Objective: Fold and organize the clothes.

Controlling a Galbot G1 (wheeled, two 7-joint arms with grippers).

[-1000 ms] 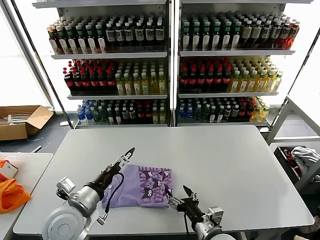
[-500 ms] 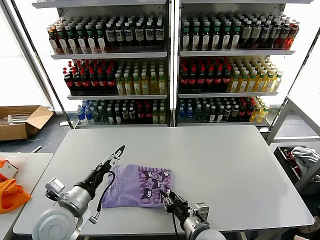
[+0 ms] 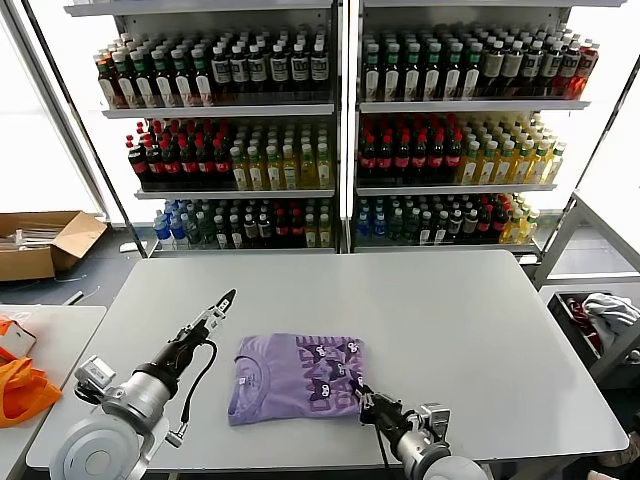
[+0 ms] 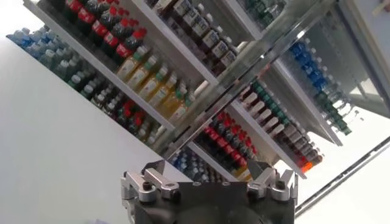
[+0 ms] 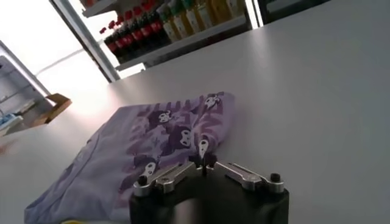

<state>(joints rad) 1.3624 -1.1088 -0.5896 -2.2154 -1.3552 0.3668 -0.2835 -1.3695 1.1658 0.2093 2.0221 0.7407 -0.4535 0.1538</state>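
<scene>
The lavender T-shirt (image 3: 300,378) lies folded on the white table (image 3: 460,330), its dark purple cartoon print facing up on its right half. My right gripper (image 3: 362,398) sits low at the shirt's near right corner. In the right wrist view its fingers (image 5: 204,159) are shut on the printed edge of the T-shirt (image 5: 158,140). My left gripper (image 3: 222,303) hangs above the table to the left of the shirt, open, holding nothing and touching no cloth. The left wrist view shows the shelves and part of the table beyond the spread jaws.
Shelves of bottles (image 3: 340,130) stand behind the table. An orange fabric item (image 3: 22,392) lies on a side table at the left, with a cardboard box (image 3: 40,243) on the floor beyond it. A bin with white and grey cloth (image 3: 600,318) stands at the right.
My right gripper has shut on the shirt's near right corner, and the shirt has slid a little to the right. My left gripper has drawn away to the left, off the shirt.
</scene>
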